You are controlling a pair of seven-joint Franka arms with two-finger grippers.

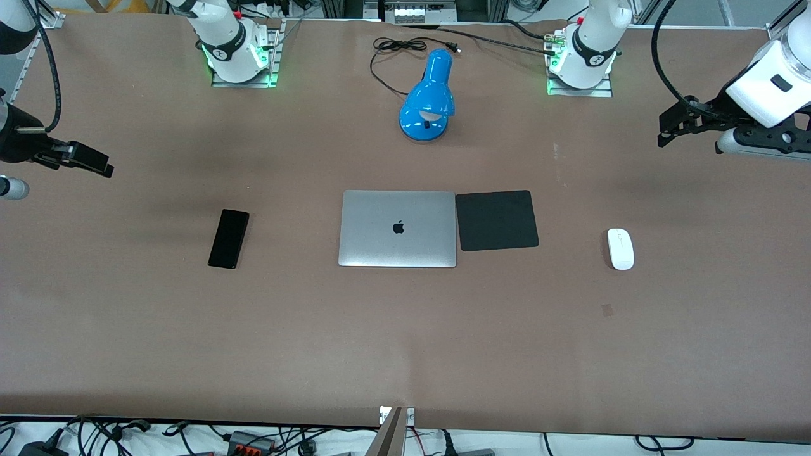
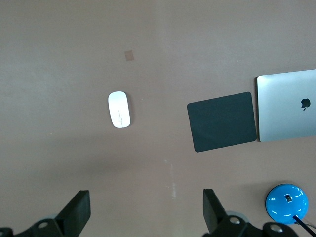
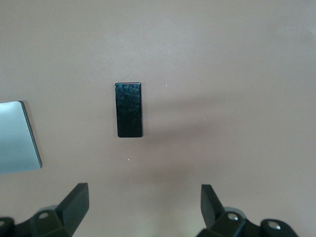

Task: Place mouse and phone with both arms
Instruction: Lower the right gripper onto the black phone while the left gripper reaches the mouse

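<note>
The white oval mouse lies on the brown table toward the left arm's end; it also shows in the left wrist view. The black phone lies flat toward the right arm's end and shows in the right wrist view. My left gripper hangs open and empty, high over the table's left-arm end. My right gripper hangs open and empty, high over the right-arm end. Both are well apart from their objects.
A closed silver laptop lies mid-table with a square black mat touching its side toward the mouse. A blue desk lamp with a black cord stands farther from the camera than the laptop.
</note>
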